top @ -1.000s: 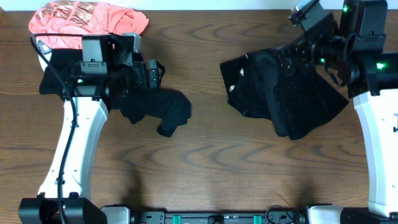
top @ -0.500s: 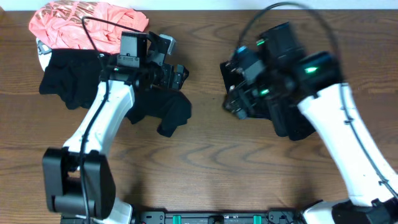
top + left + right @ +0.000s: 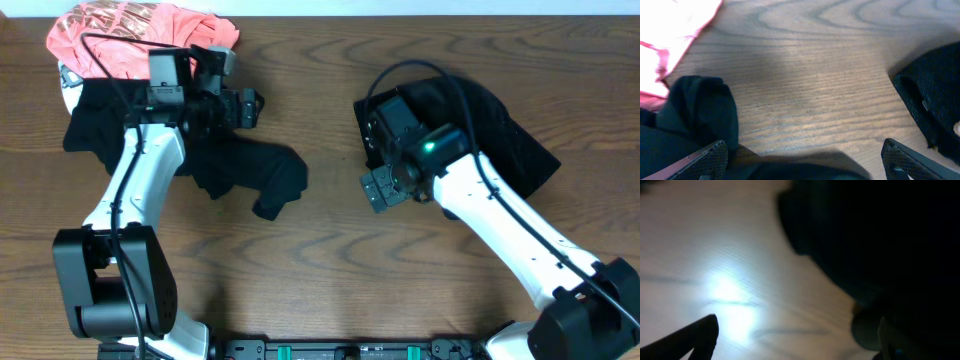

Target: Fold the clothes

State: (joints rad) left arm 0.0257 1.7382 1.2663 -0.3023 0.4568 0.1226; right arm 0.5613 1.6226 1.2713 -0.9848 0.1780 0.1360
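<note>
Swung in from the far right, the right gripper (image 3: 383, 188) hangs at the left edge of the black garment (image 3: 512, 140), jaws wide and empty. The left gripper (image 3: 243, 106), equally wide, hovers beside the crumpled black cloth (image 3: 250, 172). Both pieces look soft and limp; a hem corner seems the best hold.

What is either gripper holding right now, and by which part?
Nothing: the left gripper is open over bare table, and the right gripper looks open beside the black garment.

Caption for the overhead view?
Wooden table: crumpled pink shirt, black garment beside left gripper, second black garment beside right gripper.
</note>
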